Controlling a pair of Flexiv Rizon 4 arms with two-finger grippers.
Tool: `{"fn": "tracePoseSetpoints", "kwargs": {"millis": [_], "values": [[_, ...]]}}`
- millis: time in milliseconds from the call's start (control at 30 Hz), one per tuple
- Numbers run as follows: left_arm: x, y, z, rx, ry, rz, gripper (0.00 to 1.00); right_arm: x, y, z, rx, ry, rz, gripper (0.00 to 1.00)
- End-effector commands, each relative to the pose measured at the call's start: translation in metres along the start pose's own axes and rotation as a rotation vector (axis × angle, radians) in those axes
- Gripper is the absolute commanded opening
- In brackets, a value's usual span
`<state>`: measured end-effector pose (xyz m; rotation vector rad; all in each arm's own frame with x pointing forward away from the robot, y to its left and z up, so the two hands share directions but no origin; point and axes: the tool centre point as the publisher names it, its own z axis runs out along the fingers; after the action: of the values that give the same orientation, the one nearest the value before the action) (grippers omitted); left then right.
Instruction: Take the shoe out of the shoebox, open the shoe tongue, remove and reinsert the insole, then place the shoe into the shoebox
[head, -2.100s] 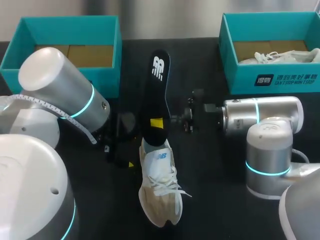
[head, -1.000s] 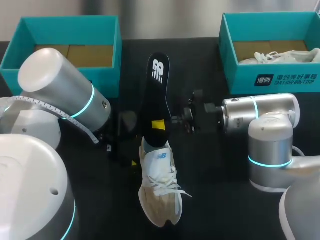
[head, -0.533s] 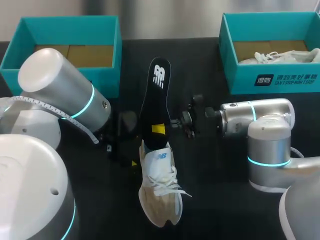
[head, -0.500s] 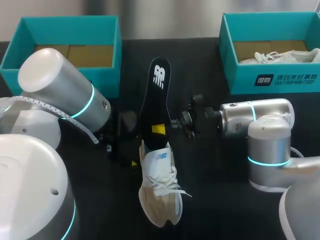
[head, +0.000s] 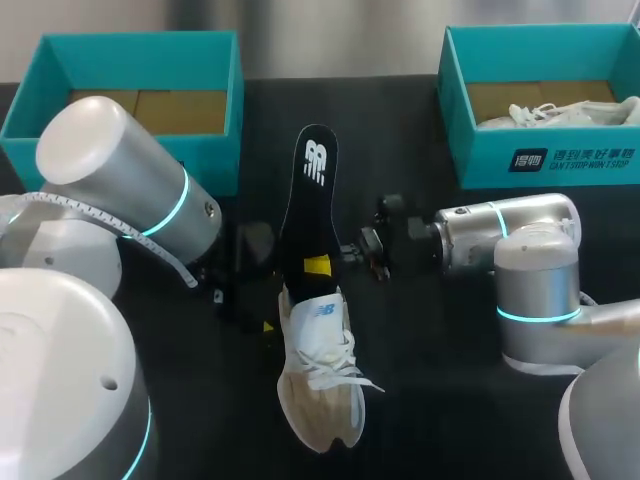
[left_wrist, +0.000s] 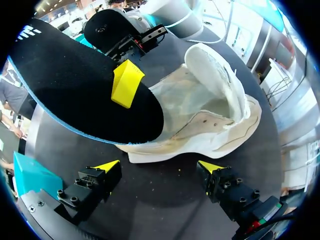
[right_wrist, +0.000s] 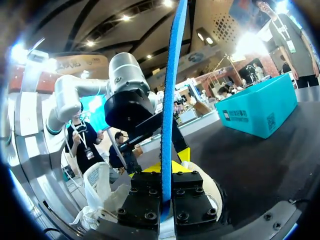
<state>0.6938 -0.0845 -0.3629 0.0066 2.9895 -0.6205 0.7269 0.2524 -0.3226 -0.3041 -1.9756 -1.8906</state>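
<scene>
On our table (head: 430, 350), the right pincer (right_wrist: 169, 167), clenching the insole (head: 308, 195), has lowered it; reinsertion begins. Our left pincer (left_wrist: 158, 167) sits released, shoe (left_wrist: 200, 115) ahead.

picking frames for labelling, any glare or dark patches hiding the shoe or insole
Head view: the black insole barely stands out from the dark table. Right wrist view: bright glare behind the insole's edge. Left wrist view: even light, shoe plain.
</scene>
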Motion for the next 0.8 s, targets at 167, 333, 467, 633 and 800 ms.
{"fn": "tracePoseSetpoints", "kwargs": {"millis": [167,333,467,633,800], "values": [[0.001,0.001,-0.001,0.002,0.000,0.001,1.00,0.000,-0.013,0.002,0.011,0.011,0.028,0.00],[0.001,0.001,-0.001,0.002,0.000,0.001,1.00,0.005,-0.021,0.002,0.012,0.004,0.047,0.00],[0.001,0.001,-0.001,0.002,0.000,0.001,1.00,0.009,-0.027,0.003,0.026,0.000,0.074,0.00],[0.001,0.001,-0.001,0.002,0.000,0.001,1.00,0.012,-0.037,0.007,0.055,-0.007,0.117,0.00],[0.001,0.001,-0.001,0.002,0.000,0.001,1.00,0.014,-0.047,0.011,0.062,-0.018,0.152,0.00]]}}
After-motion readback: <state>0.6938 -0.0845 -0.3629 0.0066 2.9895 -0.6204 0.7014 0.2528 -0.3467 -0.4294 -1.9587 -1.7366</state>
